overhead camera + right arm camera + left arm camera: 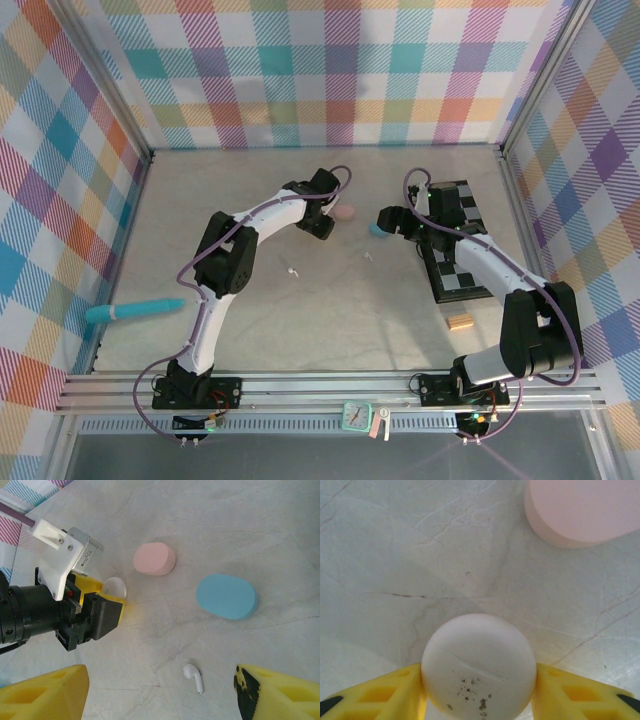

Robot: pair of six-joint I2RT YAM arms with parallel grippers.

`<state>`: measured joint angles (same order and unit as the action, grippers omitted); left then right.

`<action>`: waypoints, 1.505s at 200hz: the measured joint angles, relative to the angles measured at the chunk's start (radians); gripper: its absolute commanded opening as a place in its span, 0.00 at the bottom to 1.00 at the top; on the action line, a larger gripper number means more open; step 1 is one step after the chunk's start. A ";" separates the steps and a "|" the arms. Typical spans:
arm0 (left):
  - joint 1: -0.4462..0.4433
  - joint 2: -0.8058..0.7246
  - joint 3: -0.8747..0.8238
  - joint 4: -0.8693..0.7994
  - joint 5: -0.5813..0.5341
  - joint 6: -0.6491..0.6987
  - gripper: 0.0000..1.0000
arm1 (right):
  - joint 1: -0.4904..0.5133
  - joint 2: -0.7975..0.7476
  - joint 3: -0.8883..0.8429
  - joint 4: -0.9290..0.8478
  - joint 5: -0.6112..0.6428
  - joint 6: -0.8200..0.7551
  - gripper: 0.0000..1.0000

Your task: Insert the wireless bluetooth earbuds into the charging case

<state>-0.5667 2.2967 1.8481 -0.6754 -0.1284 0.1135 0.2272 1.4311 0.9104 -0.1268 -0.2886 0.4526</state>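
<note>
A white pebble-shaped charging case [478,665] sits on the table between the yellow fingers [395,695] of my left gripper [479,692], which touch it on both sides. The same case [114,586] peeks out beside the left gripper [95,615] in the right wrist view. A pink case [343,212] lies just right of the left gripper [322,225]. A light blue case [226,596] rests near my open right gripper [390,222]. One white earbud [193,676] lies on the table between the right gripper's [161,687] spread fingers. Another white earbud [293,270] lies further left.
A black-and-white checkered board [462,250] lies under the right arm. A tan wooden block [460,321] sits near the front right. A teal rod-like object [135,311] lies at the left edge. Plaid walls enclose the table on three sides.
</note>
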 measured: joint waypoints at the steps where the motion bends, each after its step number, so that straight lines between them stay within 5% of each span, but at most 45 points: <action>1: 0.000 0.000 0.000 0.000 0.000 0.000 0.50 | 0.000 0.000 0.000 0.000 0.000 0.000 0.76; 33: 0.000 -0.032 -0.061 0.055 0.004 -0.011 0.49 | 0.000 -0.006 0.000 -0.006 -0.007 0.003 0.76; 71: 0.000 -0.225 -0.336 0.226 0.073 -0.019 0.45 | 0.000 -0.056 -0.002 -0.004 -0.071 0.002 0.76; 121: -0.009 -0.575 -0.721 0.692 0.254 -0.005 0.43 | 0.000 -0.108 -0.011 0.019 -0.194 0.006 0.75; 163: -0.036 -0.676 -0.967 1.093 0.396 0.045 0.43 | 0.006 -0.118 -0.013 0.036 -0.275 0.021 0.74; 223: -0.081 -0.681 -1.033 1.302 0.496 0.151 0.43 | 0.086 -0.120 -0.013 0.065 -0.300 0.034 0.67; 301: -0.114 -0.704 -1.034 1.306 0.502 0.249 0.44 | 0.183 -0.038 -0.010 0.089 -0.294 0.053 0.44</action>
<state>-0.6807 1.5929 0.8143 0.6304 0.3740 0.3622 0.4103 1.3933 0.9001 -0.0376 -0.5831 0.5056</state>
